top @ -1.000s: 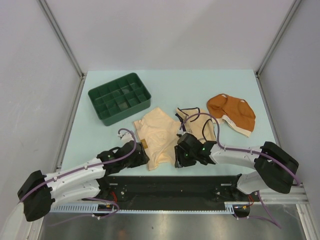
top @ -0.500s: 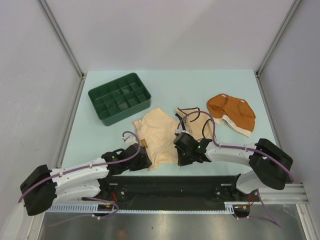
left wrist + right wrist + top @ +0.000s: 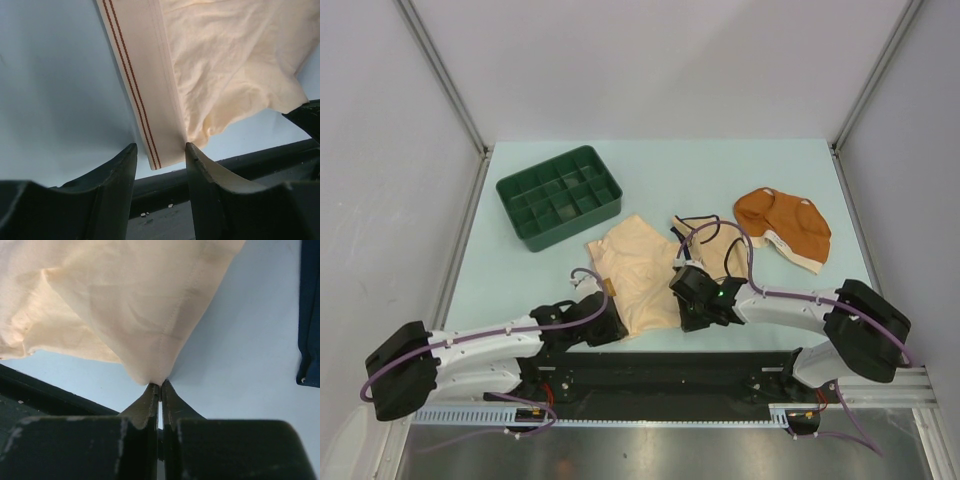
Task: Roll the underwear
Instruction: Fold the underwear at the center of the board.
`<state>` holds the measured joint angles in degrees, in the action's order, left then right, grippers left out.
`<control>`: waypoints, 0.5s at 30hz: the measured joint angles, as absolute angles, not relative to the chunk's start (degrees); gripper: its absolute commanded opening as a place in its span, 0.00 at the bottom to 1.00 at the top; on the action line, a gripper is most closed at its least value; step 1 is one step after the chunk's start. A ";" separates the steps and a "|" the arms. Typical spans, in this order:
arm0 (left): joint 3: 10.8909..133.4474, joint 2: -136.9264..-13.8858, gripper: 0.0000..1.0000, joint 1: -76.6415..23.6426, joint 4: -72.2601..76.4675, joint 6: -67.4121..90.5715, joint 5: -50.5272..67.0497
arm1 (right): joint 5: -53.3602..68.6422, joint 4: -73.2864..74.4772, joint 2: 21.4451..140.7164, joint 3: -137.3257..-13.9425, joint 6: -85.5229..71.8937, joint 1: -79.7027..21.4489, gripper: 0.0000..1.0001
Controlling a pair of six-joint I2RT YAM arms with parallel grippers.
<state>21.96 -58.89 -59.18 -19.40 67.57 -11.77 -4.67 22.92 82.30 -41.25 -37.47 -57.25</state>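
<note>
Now my right gripper (image 3: 160,386) pinches shut on a corner of the pale peach underwear (image 3: 125,300) at its tips. The left gripper (image 3: 160,152) gapes half-wide, the waistband (image 3: 136,75) end between its jaws, ungripped. Both corners are needed, I judge, to start rolling.

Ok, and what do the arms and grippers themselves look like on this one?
The left arm and right arm have white links between bulky black joint housings, each trailed by a purple cable. A small green light shows at the right wrist. The left gripper and right gripper have dark, tapered fingers, lightly scuffed.
</note>
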 measured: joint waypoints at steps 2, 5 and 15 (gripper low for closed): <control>21.96 -58.94 0.50 -59.86 -19.38 68.45 -11.62 | -4.93 22.94 82.04 -41.25 -37.45 -57.23 0.02; 21.93 -58.96 0.50 -60.38 -19.40 69.25 -11.33 | -5.67 23.55 81.56 -41.25 -37.45 -57.12 0.01; 22.04 -60.45 0.48 -61.23 -18.28 71.77 -10.44 | -8.34 26.35 80.51 -41.25 -35.75 -56.01 0.01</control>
